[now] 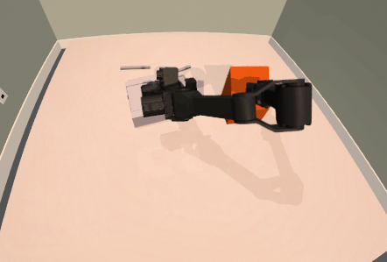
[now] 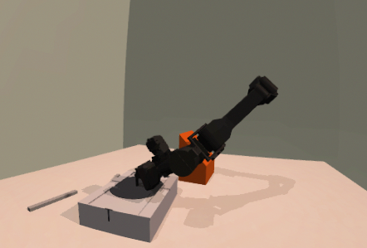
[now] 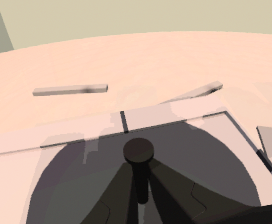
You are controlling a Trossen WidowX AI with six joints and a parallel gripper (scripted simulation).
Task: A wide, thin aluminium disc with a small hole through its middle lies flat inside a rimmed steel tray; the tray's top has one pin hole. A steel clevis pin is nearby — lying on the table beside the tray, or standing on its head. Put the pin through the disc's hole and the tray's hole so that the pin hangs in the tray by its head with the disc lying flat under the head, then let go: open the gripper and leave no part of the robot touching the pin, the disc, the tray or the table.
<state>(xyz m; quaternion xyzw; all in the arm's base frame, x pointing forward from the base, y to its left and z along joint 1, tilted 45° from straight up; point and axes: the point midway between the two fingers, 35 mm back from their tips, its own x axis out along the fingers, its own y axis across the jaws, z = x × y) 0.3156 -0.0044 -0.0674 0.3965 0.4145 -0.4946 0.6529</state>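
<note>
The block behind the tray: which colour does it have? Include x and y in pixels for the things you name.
Orange (image 1: 249, 73) (image 2: 196, 177), clearest from the top.

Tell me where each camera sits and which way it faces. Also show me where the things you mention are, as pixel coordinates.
Top: high above the table, looking steeply down at the arm (image 1: 214, 106) and tray (image 1: 135, 102).
Exterior: off to one side, looking slightly down across the tray (image 2: 114, 226) toward the arm (image 2: 241, 111).
Wrist: on the arm, looking past the gripper's fingers, shut on the pin (image 3: 138, 150), over the disc (image 3: 212, 160).
Top and exterior share the orange block (image 1: 249, 74) (image 2: 199, 176).

Beige back wall (image 1: 162, 2) (image 2: 62, 64), grey-green side wall (image 1: 346, 59) (image 2: 241, 47), pale pink tabletop (image 1: 109, 199) (image 2: 266, 221) (image 3: 187, 60).
</note>
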